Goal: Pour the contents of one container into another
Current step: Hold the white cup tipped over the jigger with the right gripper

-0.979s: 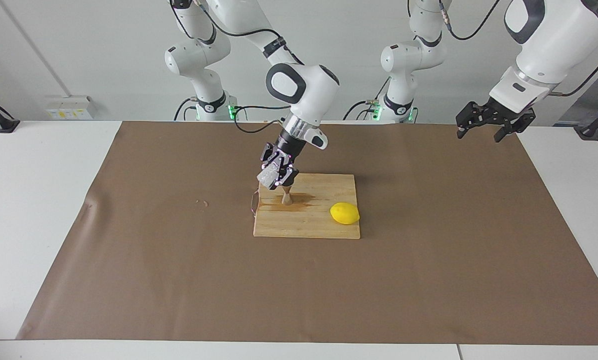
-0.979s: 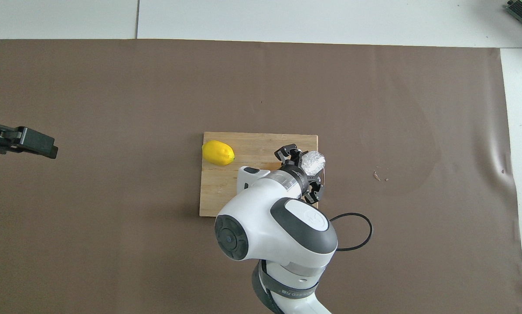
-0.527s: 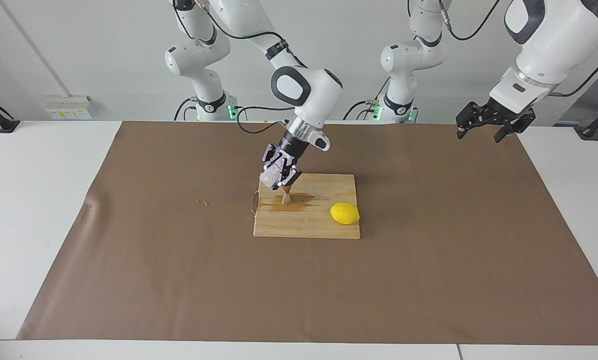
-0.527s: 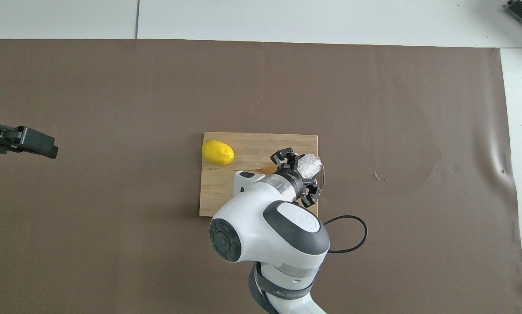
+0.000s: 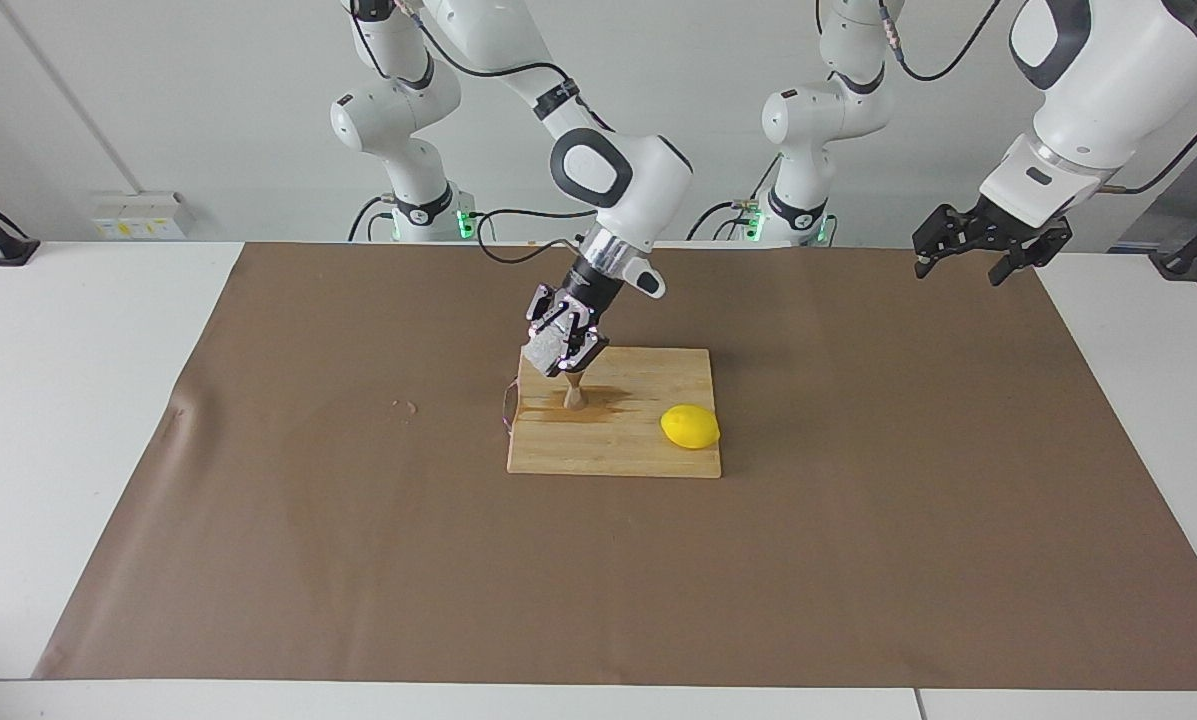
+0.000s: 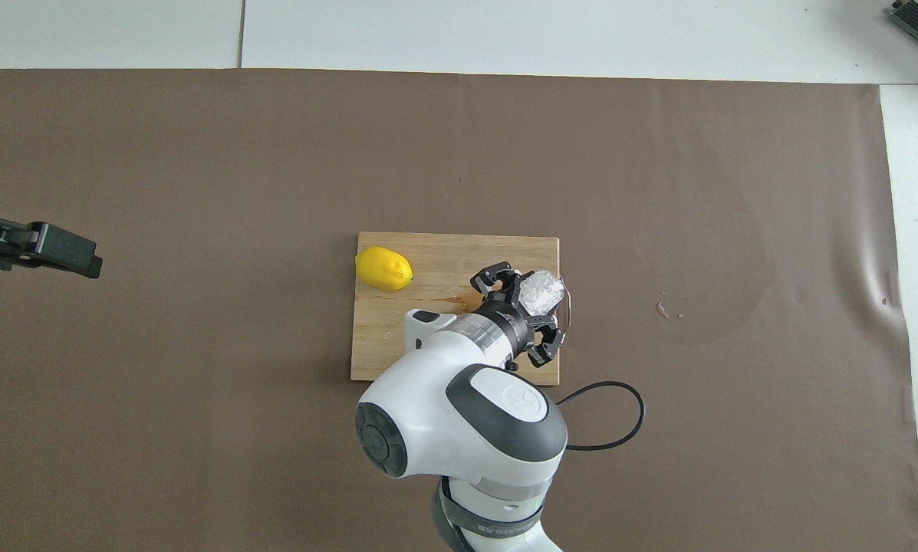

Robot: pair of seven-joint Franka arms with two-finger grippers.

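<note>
The right arm leans down over the cutting board (image 5: pixel 648 440), wrist angled, its right claw (image 5: pixel 565 352) clamped on the crinkly white cup (image 5: pixel 541 350), tipped just above the steel jigger (image 5: pixel 574 394). The jigger stands upright near the board's edge closest to the robots, on a wet brown stain (image 5: pixel 598 400); whether anything is flowing, I can't quite tell. A lemon (image 5: pixel 690 427) lies beside it. The left claw (image 5: pixel 970 248) hangs open, waiting over the tabletop's (image 5: pixel 78 400) side.
</note>
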